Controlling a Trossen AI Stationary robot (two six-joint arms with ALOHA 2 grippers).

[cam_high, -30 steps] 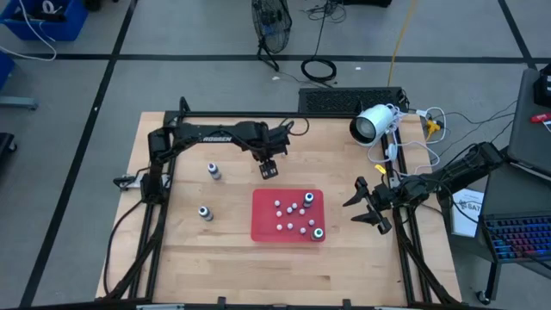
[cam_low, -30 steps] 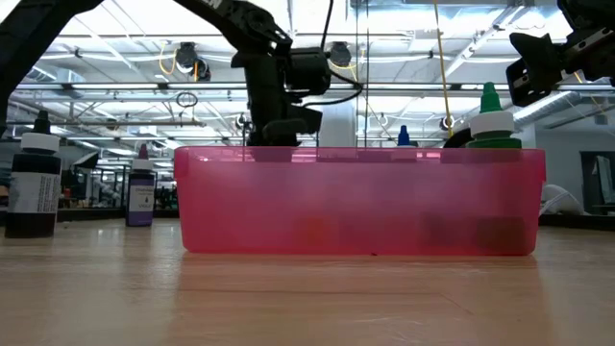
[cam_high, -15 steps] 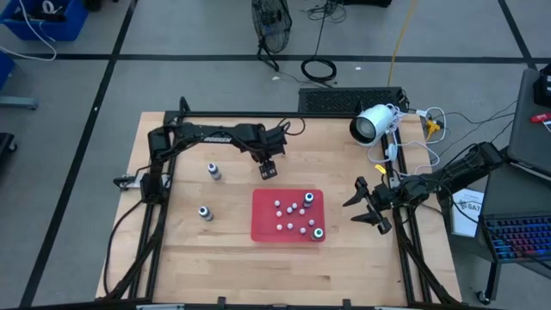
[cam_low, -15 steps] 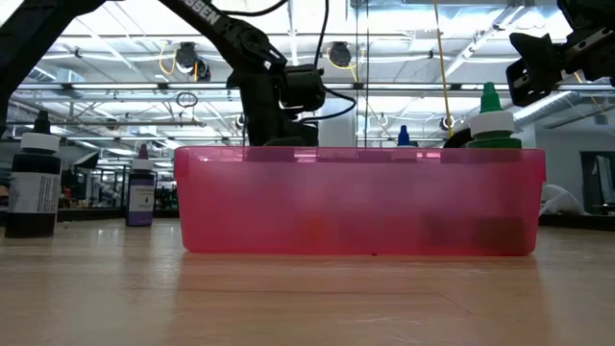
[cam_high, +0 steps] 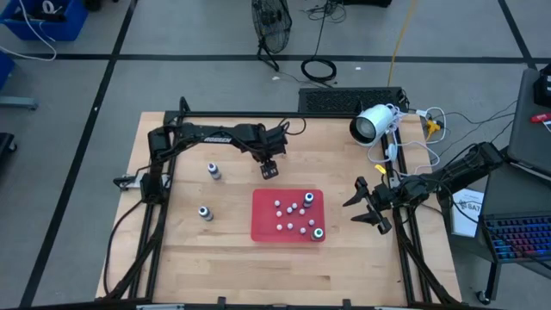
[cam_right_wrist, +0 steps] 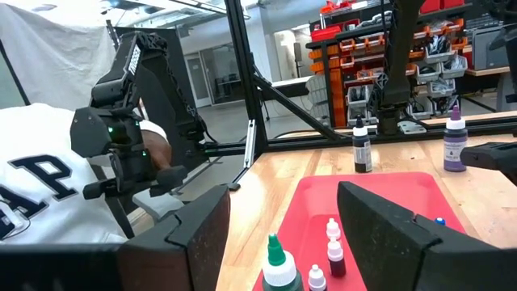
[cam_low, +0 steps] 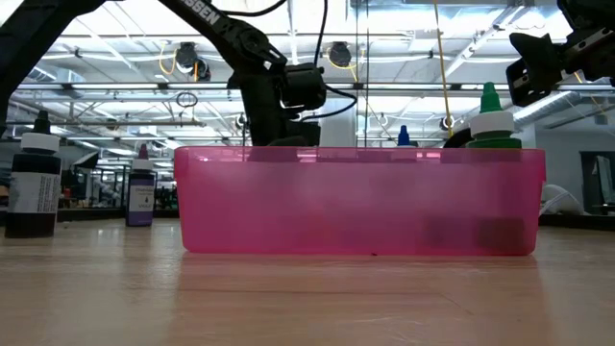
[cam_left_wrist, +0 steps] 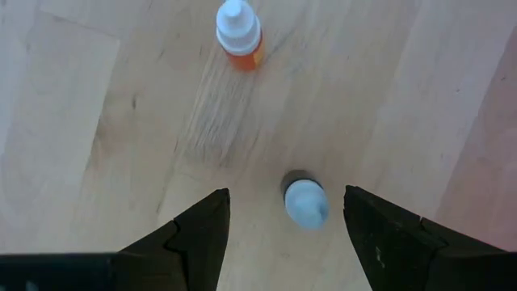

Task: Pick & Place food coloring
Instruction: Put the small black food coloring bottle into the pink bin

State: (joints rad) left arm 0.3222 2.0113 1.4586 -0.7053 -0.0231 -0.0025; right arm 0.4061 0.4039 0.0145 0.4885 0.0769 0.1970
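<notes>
My left gripper (cam_high: 269, 170) hangs open over the bare table just beyond the far edge of the red tray (cam_high: 263, 226). In the left wrist view its fingers (cam_left_wrist: 284, 194) stand on either side of a small pale-blue-capped bottle (cam_left_wrist: 305, 202), which stands upright on the wood, untouched. A white-capped orange bottle (cam_left_wrist: 239, 32) stands farther off. Several tiny bottles (cam_high: 293, 213) and a green-capped one (cam_high: 318, 232) stand in the tray. A black bottle and a purple one stand on the table to its left. My right gripper (cam_high: 362, 215) waits open to the right of the tray.
The tray's pink wall (cam_low: 360, 202) hides the left gripper's fingertips in the low view. A white cylindrical lamp or camera (cam_high: 372, 125) and cables lie at the far right corner. A person in a white shirt (cam_right_wrist: 48, 194) sits at the table's near side.
My left gripper has sunk a little and shifted slightly toward the table's right, so its fingers now drop behind the tray's wall in the low view. The right arm and the bottles have kept still.
</notes>
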